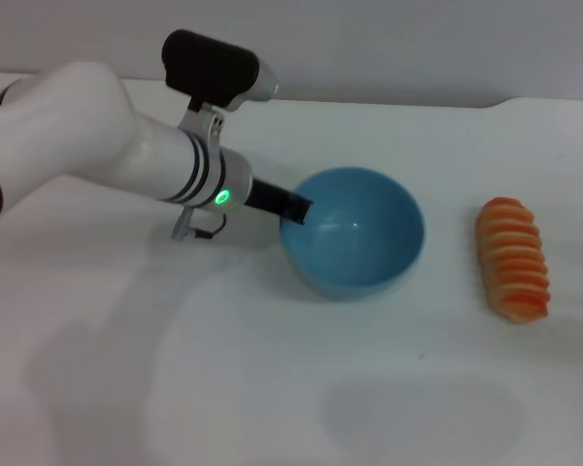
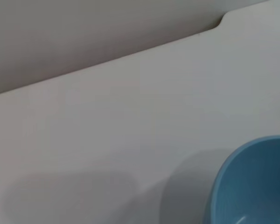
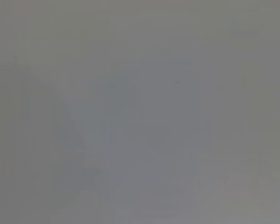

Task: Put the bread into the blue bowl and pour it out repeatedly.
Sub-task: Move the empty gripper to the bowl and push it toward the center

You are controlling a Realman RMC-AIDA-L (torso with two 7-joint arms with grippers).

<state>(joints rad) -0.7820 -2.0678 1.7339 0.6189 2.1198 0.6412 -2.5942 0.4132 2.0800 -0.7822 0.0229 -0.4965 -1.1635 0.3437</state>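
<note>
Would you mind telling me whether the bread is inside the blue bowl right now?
No, the bread lies on the table to the right of the blue bowl, which is empty.

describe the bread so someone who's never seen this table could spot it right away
Start at the white table and find the blue bowl near its middle, where the left gripper meets the rim. The bread lies apart on the bowl's right, the only orange-tan, ridged, elongated thing there.

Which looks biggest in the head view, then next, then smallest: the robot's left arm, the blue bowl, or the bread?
1. Left arm: biggest by far, though it is also nearest the camera.
2. Blue bowl, with the left claw closing on its rim.
3. Bread: smallest.
</note>
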